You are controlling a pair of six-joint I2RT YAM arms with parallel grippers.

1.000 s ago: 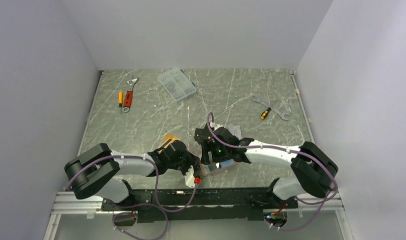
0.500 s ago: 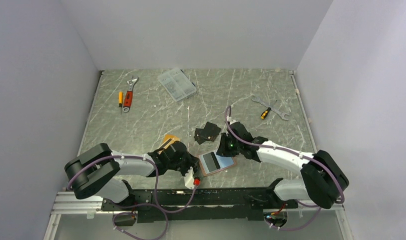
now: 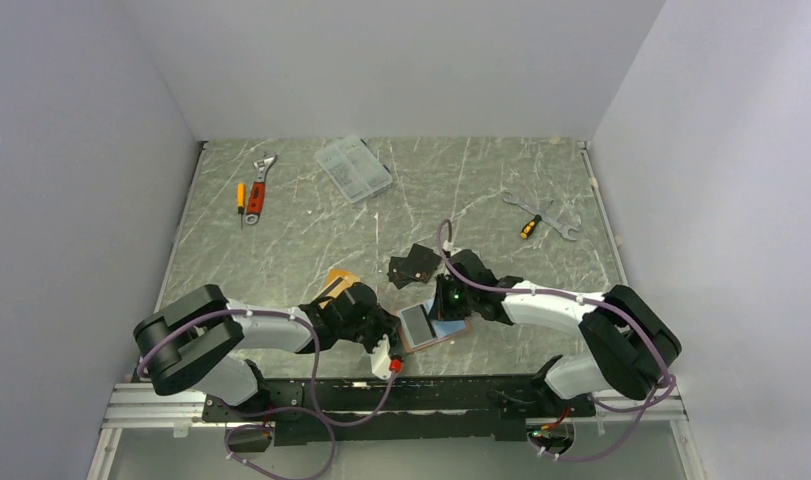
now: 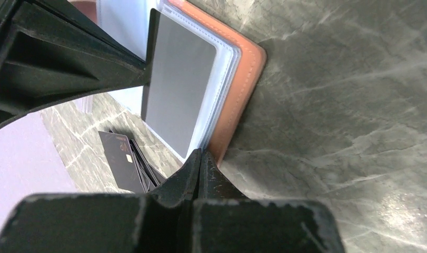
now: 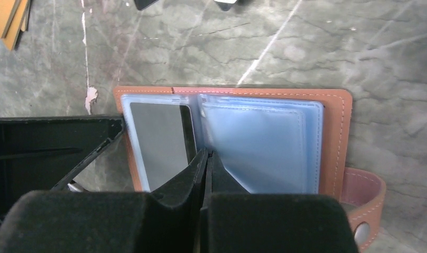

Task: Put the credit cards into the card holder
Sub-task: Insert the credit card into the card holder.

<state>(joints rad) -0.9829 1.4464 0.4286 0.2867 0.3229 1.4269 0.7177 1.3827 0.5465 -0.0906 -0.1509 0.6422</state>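
Right gripper [image 5: 207,158] is shut tight with nothing between its fingers, its tip resting on the centre fold of the open card holder [image 5: 335,132]. Just left of that tip, 1 silver-grey card [image 5: 158,142] sits in a clear sleeve. Just right of the tip lies a pale-blue sleeve [image 5: 258,142] that looks empty, and the snap tab [image 5: 365,197] hangs off the holder's far right edge. Left gripper [image 4: 200,158] is likewise closed and empty, its tip touching the holder's salmon rim beside the grey card. The 2 grippers therefore stand very near each other across that half of the holder. The orange-gold cards [image 5: 11,16] lie flat on the desk [image 5: 306,42], well off to the upper left of the right gripper, not yet loaded.

Several things could go wrong from here:
- If the right tip drags sideways along the fold, it may catch the sleeve's lip and draw the grey card back out.
- The desk looks smooth, so a push from either tip could slide or spin the holder.
- With so little room between them, a careless lift could knock the 2 grippers together.
- The loose sleeves may spring up once the tip lifts off them.
- The orange-gold cards lie flat on the desk, so they will probably be hard to pinch.
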